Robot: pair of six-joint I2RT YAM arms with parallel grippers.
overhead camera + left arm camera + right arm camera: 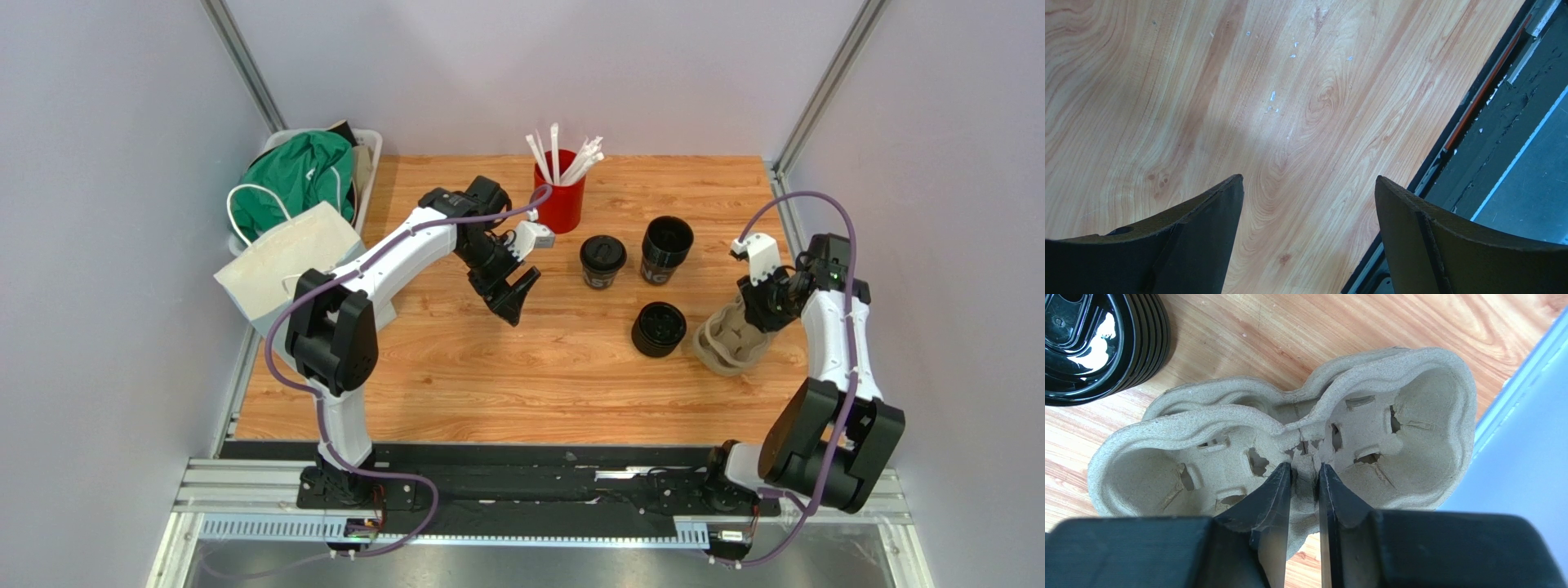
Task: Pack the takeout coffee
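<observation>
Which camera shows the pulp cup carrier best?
Right wrist: the cup carrier fills the frame, both slots empty, right gripper pinching its centre ridge. Top external: small, partly behind the right arm. Left wrist: absent.

Right of centre in my overhead view I count two small black takeout cups and a stack of black lids, all upright and apart: the first cup (602,260) lidded, the second cup (667,248) just right of it, and the stack of lids below them, its glossy top (1082,337) filling my right wrist view's upper-left corner.
</observation>
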